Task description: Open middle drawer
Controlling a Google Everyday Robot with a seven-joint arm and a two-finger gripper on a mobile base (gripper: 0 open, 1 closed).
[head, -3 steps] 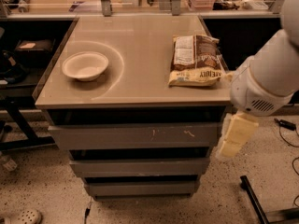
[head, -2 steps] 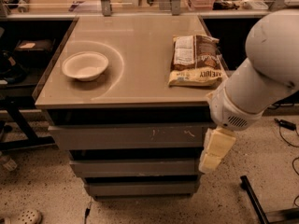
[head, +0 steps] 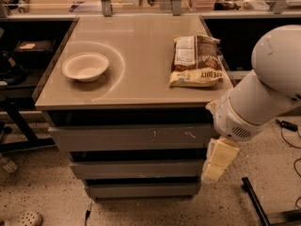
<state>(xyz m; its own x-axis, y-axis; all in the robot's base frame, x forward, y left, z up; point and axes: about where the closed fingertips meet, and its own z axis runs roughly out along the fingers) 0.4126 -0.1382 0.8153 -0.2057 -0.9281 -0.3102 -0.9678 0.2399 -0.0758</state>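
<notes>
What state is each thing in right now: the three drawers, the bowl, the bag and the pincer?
middle drawer: shut, not yet pulled.
top drawer: shut, white scratches on its front.
bottom drawer: shut.
bowl: upright, empty, on the cabinet top.
snack bag: lying flat near the top's right edge.
pincer: pointing down, by the right end of the middle drawer's front.

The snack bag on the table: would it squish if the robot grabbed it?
Probably yes: the snack bag looks puffy and crinkled, so it would likely bend and crackle. It lies flat, so it shouldn't roll. The gripper hangs low by the right end of the middle drawer, away from the bag.
</notes>
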